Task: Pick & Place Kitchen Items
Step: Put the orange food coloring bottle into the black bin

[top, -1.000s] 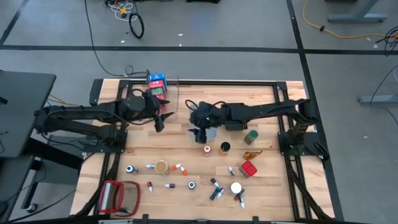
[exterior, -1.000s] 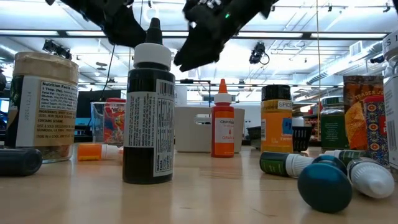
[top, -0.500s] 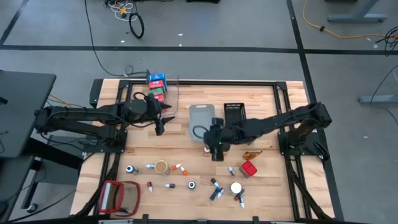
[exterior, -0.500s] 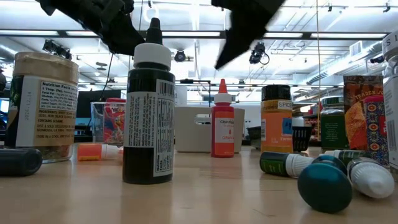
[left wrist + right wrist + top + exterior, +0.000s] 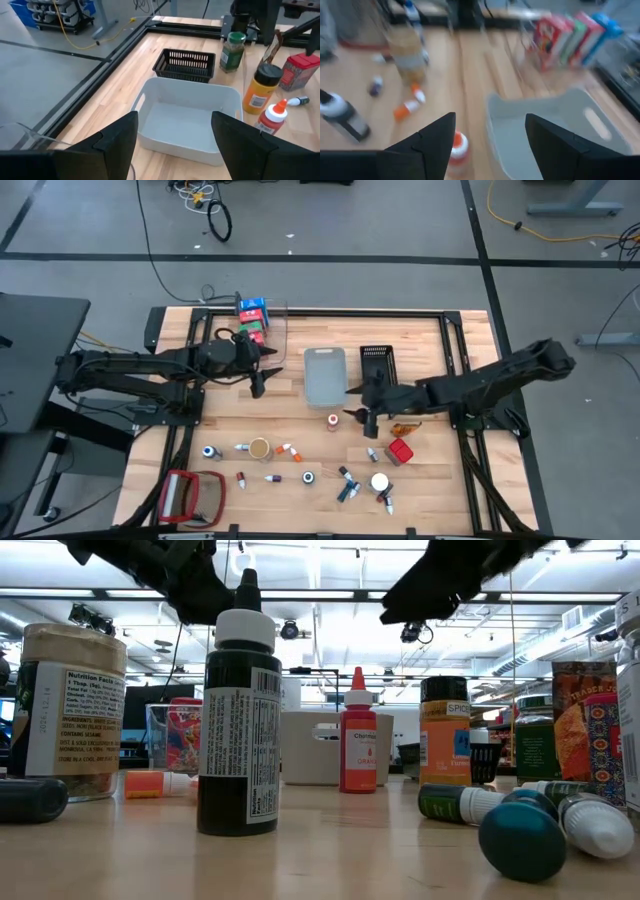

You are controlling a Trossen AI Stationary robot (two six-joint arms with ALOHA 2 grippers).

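Many small kitchen items stand and lie on the near half of the wooden table: a red tin [image 5: 400,451], a round jar [image 5: 260,448], a small orange bottle [image 5: 332,421] and tiny capped bottles [image 5: 345,485]. Red, green and blue cartons [image 5: 254,318] stand in the clear bin at the far left. My right gripper [image 5: 358,412] is open and empty, just near of the grey bin [image 5: 324,375] and right of the orange bottle [image 5: 457,145]. My left gripper [image 5: 258,383] is open and empty, left of the grey bin [image 5: 185,125].
A black mesh basket [image 5: 377,360] stands right of the grey bin. A green jar [image 5: 232,50] and an orange jar with a black lid [image 5: 260,90] stand just near of it. A red-framed flat object [image 5: 190,495] lies at the near left corner.
My right gripper has left its place above the grey bin and gone toward the table's near edge, then toward the right, past the small orange bottle. The grey bin now shows uncovered. My left arm has kept still.
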